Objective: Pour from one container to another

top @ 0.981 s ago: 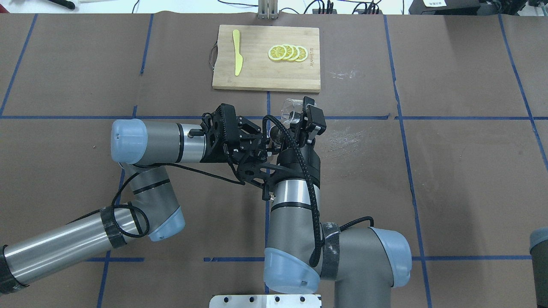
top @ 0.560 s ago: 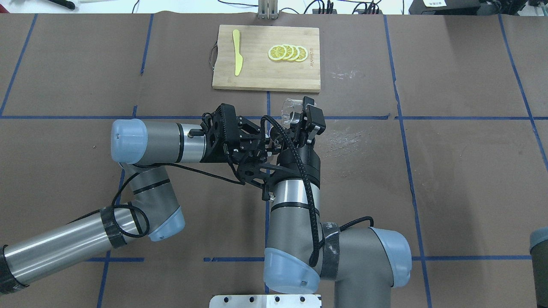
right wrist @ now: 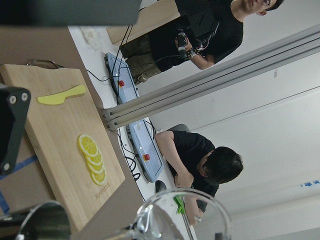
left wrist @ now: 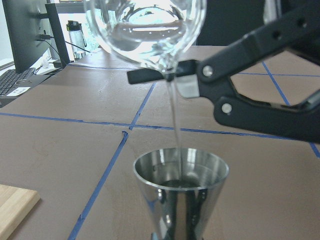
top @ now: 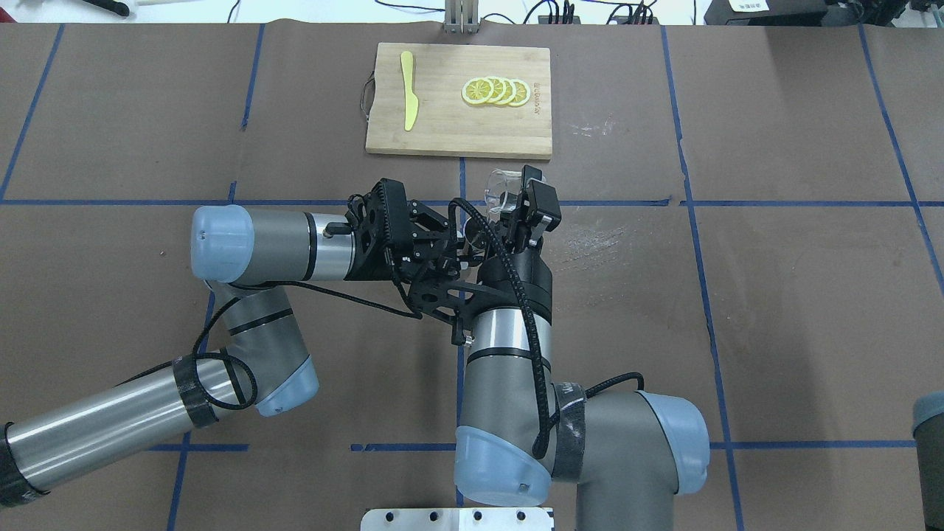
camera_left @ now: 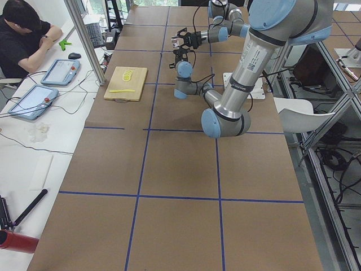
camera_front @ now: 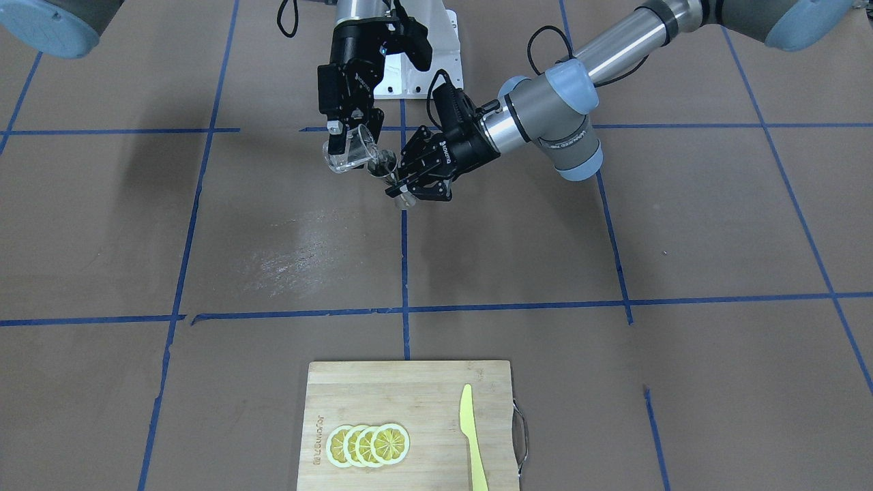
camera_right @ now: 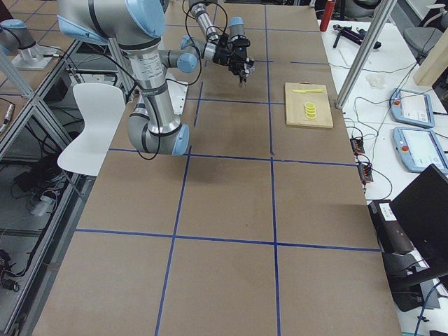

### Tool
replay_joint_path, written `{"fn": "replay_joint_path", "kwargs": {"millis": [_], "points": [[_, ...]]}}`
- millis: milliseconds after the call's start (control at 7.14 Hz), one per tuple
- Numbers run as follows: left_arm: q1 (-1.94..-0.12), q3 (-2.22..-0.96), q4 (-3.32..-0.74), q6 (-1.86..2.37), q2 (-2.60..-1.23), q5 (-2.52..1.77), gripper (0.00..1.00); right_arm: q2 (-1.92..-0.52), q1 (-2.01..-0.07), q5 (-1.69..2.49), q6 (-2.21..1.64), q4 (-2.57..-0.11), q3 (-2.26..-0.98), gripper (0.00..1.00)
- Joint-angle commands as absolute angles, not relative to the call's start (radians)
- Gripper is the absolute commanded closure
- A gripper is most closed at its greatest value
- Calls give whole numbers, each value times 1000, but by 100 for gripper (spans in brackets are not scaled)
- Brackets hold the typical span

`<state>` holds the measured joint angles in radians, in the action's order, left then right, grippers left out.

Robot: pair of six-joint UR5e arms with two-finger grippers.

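Two end effectors are both closed. Your left end effector (camera_front: 402,185) grips the silvery steel hourglass-shaped jigger (left wrist: 181,197). Just above its mouth, the right end effector (camera_front: 349,142) clamps the small clear glass cup (left wrist: 145,30), tipped over. A thin clear stream (left wrist: 175,115) falls into the jigger. Over the last second the tilt barely changed, so pouring looks steady.

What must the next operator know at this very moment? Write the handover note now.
Right gripper: shut on the glass cup, which is tipped over the jigger.
Left gripper: shut on the jigger, held upright above the table.
Done: the pour is under way, with a thin stream falling into the jigger.
Left: finish the pour, level the cup, set both down.
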<state>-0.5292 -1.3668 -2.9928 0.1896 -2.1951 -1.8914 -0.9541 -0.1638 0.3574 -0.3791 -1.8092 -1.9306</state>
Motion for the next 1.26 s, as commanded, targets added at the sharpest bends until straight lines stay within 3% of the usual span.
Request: {"fn": "replay_joint_path", "kwargs": {"millis": [0,1121], "points": [[-529,-1367,-2993,190,-2195,-1891,100,-954,-164,357,-379,-1810,-1931,100],[-529,-1367,-2994,189,-2195,-1891,100,-934,-166,360,-394,-1795,-1939,100]]}}
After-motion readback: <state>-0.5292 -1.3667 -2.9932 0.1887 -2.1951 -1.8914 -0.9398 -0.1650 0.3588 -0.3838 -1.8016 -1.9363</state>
